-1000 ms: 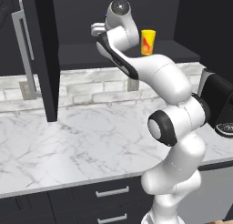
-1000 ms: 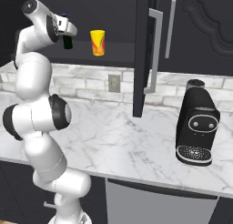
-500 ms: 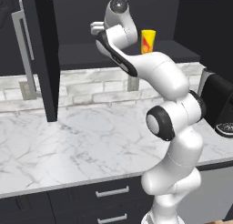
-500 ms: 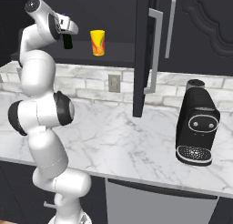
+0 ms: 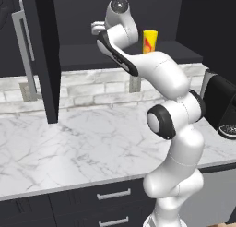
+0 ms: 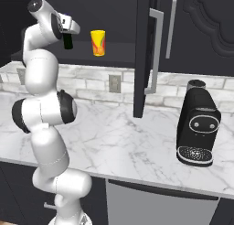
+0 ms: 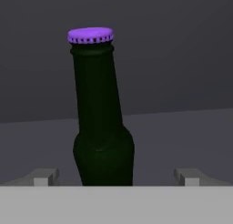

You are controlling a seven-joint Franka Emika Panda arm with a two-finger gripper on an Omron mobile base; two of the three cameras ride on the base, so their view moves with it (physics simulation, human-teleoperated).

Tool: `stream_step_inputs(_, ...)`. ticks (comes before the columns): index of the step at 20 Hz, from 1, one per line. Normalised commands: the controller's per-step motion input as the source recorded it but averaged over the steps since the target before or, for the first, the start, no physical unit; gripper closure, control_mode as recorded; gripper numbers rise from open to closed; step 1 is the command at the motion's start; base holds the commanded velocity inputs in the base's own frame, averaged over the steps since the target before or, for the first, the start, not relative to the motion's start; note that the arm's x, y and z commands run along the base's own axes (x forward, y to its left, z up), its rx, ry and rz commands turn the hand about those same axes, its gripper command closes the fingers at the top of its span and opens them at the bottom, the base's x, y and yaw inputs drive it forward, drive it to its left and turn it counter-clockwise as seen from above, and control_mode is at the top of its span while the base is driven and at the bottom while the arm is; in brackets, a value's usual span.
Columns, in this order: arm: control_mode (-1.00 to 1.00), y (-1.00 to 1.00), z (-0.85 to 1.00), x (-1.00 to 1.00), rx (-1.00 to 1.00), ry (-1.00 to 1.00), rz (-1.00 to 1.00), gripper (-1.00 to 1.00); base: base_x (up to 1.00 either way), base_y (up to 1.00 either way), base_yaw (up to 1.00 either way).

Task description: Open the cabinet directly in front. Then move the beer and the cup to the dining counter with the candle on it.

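The black cabinet stands open, its left door (image 5: 44, 55) and right door (image 6: 144, 55) swung out toward me. On its shelf (image 5: 175, 53) stands the yellow cup (image 5: 150, 40) (image 6: 98, 42), upright, to the right of my hand. The beer (image 7: 101, 118) is a dark green bottle with a purple cap, upright and close in front of the hand. My gripper (image 7: 117, 176) (image 6: 68, 35) is up at the shelf, open, with a fingertip (image 7: 45, 176) showing on each side of the bottle's body and not touching it. The dining counter and the candle are out of view.
A black coffee machine (image 6: 197, 128) (image 5: 226, 106) stands on the marble worktop (image 5: 69, 147) at the right. Behind is a tile backsplash with an outlet (image 6: 114, 83). Drawers (image 5: 113, 194) sit below the worktop. The right door's bar handle (image 6: 155, 50) juts toward me.
The hand has edged slightly further toward the shelf and the arm's elbow has shifted a little. The jaws stayed open and the cup has not moved.
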Motion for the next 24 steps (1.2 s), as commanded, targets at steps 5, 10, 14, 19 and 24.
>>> stream_step_inputs(5,-1.00,0.02,0.00,0.12,0.00,0.00,0.00,-1.00,0.00,0.00,0.00)
stream_step_inputs(10,-1.00,0.06,-0.01,0.16,0.00,0.00,0.00,-1.00,0.00,0.00,0.00)
stream_step_inputs(14,-1.00,0.08,-0.05,0.18,0.00,0.00,0.00,-1.00,0.00,0.00,0.00)
stream_step_inputs(19,-1.00,0.07,0.00,0.11,0.00,0.00,0.00,-1.00,0.00,0.00,0.00)
stream_step_inputs(24,-1.00,0.01,0.00,0.00,0.00,0.00,0.00,1.00,0.00,0.00,0.00)
